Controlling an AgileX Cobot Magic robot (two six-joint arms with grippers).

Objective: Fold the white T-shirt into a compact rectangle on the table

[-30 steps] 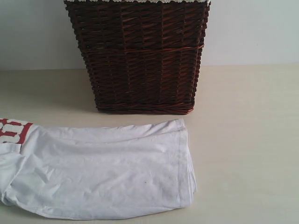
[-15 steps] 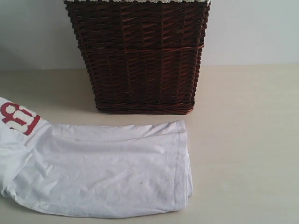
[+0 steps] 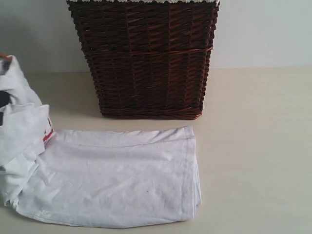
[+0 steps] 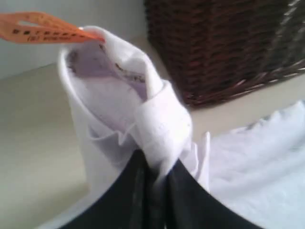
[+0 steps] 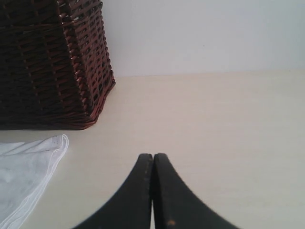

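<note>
Pale cream bench (image 3: 253, 146). Carries a dark wicker basket (image 3: 146, 58) at the far edge; bears the white T-shirt (image 3: 117, 185), mostly flat, just nearer.

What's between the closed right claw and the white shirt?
Nothing: only bare table separates the right gripper from the white T-shirt, seen in the right wrist view.

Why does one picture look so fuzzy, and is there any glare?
Left wrist view: the bunched shirt and its orange tag sit close to the lens and look soft and hazy. Exterior view: even light, the basket weave crisp, only a faint shadow beside it on the table. Right wrist view: no glare; the shut claw is a dark silhouette.
</note>
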